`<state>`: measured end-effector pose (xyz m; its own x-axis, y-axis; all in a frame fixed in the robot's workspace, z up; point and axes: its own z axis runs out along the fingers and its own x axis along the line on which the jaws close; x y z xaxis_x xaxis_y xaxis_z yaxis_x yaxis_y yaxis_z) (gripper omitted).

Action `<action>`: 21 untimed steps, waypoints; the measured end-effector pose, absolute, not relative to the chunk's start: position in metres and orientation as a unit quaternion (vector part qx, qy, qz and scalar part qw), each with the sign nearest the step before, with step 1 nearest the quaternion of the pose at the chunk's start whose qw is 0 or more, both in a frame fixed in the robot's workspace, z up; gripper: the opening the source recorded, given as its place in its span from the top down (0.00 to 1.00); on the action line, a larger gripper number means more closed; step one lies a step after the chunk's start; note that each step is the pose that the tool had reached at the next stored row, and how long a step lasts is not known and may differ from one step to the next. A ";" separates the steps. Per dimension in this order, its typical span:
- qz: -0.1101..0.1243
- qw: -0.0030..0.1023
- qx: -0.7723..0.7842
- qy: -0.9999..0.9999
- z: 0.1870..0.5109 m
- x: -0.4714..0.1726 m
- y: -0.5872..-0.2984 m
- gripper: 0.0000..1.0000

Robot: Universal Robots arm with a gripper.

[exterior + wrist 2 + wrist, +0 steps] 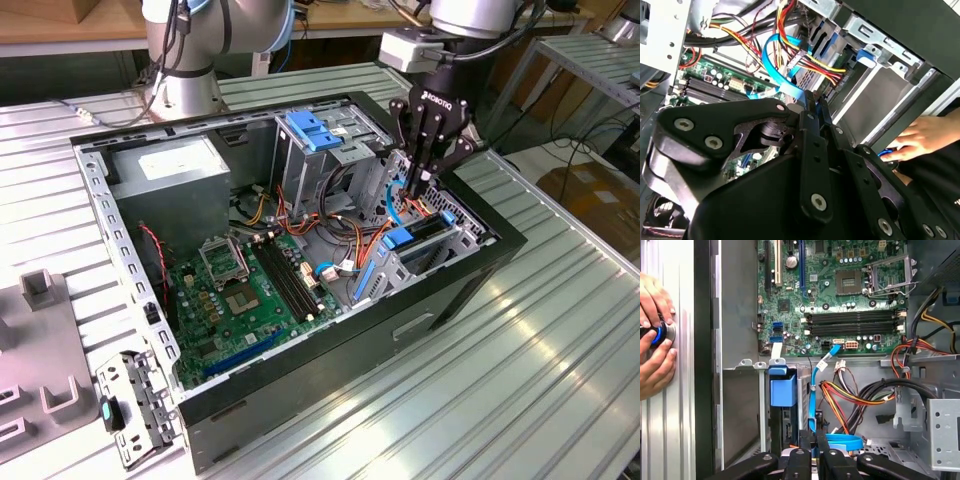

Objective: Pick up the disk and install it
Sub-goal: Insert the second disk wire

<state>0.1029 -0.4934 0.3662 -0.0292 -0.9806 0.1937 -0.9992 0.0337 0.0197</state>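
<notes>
Disk (431,231), a stiff, fairly heavy, shock-sensitive slab best gripped across its blue-bracketed side edges, sits slotted in the drive cage (462,240), with the end effector (415,188) just above, narrowed and holding the blue cable.

claw (418,187) fingertips hidden among cables; hands (655,335) cut off at edge.
</notes>
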 end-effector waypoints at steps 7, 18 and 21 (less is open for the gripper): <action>0.066 0.055 0.692 -0.717 0.364 0.094 -0.504 0.84; 0.036 0.011 0.693 -0.720 0.357 0.090 -0.538 0.84; 0.034 0.007 0.693 -0.720 0.356 0.089 -0.540 0.84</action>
